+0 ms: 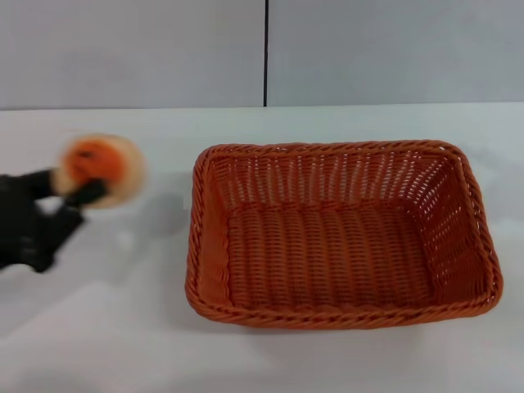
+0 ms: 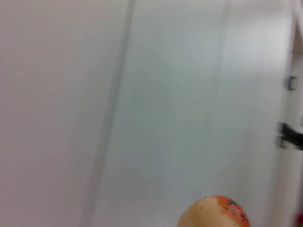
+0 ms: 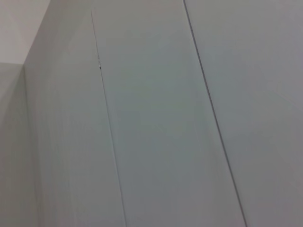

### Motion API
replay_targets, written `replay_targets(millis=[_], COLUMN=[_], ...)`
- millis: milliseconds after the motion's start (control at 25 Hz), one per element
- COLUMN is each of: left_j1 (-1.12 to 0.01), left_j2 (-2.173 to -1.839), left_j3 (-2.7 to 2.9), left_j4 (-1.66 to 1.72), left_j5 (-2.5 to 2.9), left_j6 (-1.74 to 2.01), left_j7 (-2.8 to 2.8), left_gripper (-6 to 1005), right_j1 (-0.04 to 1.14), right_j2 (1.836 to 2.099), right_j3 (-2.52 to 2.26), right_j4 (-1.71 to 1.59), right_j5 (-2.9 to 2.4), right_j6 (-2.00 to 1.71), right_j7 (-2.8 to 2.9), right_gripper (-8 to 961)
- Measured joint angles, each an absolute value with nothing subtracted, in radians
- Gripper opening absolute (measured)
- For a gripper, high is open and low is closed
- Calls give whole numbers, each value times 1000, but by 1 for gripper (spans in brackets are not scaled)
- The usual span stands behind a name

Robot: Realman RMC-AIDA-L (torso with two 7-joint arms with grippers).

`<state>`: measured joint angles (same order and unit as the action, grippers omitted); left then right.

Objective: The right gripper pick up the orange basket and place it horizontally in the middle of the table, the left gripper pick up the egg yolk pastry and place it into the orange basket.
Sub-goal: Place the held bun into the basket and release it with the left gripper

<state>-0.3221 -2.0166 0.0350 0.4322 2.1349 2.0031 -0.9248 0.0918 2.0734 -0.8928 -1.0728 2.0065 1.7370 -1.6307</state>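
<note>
The orange basket [image 1: 344,233] lies lengthwise across the middle of the white table [image 1: 123,327], empty inside. To its left, lifted above the tabletop, my left gripper [image 1: 82,190] is shut on the egg yolk pastry [image 1: 100,169], a pale round bun with an orange top, blurred. The left wrist view catches the pastry [image 2: 215,213] at its lower edge, against a pale wall. My right gripper is out of view; the right wrist view holds only wall panels.
A pale panelled wall [image 1: 262,49] with a dark vertical seam rises behind the table's far edge. Bare white tabletop lies in front of the basket and to its left, under the held pastry.
</note>
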Motion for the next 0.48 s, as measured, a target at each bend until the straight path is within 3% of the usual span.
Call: replay_targets(millis=[40, 160, 480], left_j1=[-358, -436, -556], left_j2=[-2044, -2066, -2071], left_j3=[114, 216, 256], left_j4=[427, 343, 140], left_j5=[2135, 2135, 2145], left_j6=[2001, 1986, 1800], left_j7=[-920, -881, -803], left_gripper=[167, 170, 212], right_j1=[95, 108, 113], right_j2=[2073, 2074, 2074], right_j3=[-893, -899, -899], right_j4=[-1071, -1068, -1066], right_j5=[2007, 2006, 2003], right_j6=[1737, 1739, 1749], right_j7=[-1631, -1631, -1631], right_gripper=[608, 608, 608])
